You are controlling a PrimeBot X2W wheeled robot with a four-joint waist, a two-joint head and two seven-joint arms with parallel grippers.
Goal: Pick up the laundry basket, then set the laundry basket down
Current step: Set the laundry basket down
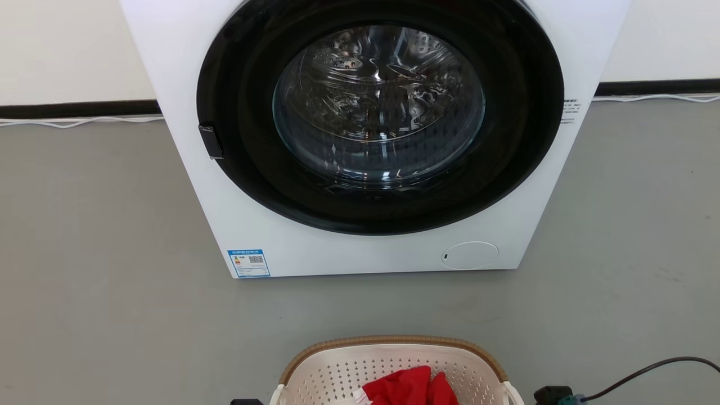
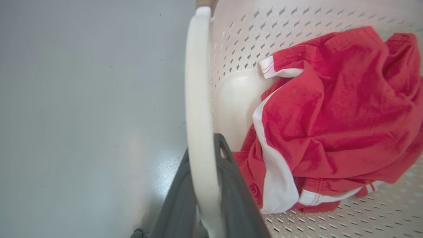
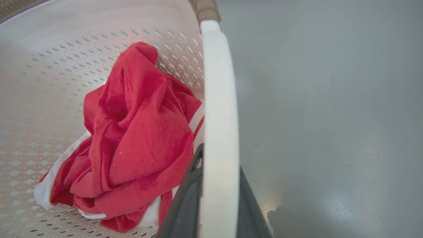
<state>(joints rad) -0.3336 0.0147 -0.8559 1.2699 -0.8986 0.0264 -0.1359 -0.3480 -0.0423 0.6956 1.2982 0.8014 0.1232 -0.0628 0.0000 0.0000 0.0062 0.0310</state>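
The left gripper (image 2: pixel 202 155) and right gripper (image 3: pixel 219 162) are each clamped across a smooth white loop handle (image 2: pixel 198 99) of the cream-white perforated plastic laundry basket (image 1: pixel 394 341). It sits low before the large white washing machine (image 1: pixel 337 256); whether it touches the grey floor (image 1: pixel 84 281), I cannot tell. Uneven arm heights would likely tilt it, sliding a handle through the narrow fingers (image 2: pixel 238 205) and spilling the crumpled red-and-white garment (image 2: pixel 330 115).

Grey floor (image 1: pixel 101 253), white wall (image 1: pixel 67 45), washing machine (image 1: pixel 360 253)

place: laundry area | signs: washing machine (image 1: pixel 379 112), laundry basket (image 1: pixel 394 341) holding red garment (image 1: pixel 408 387)
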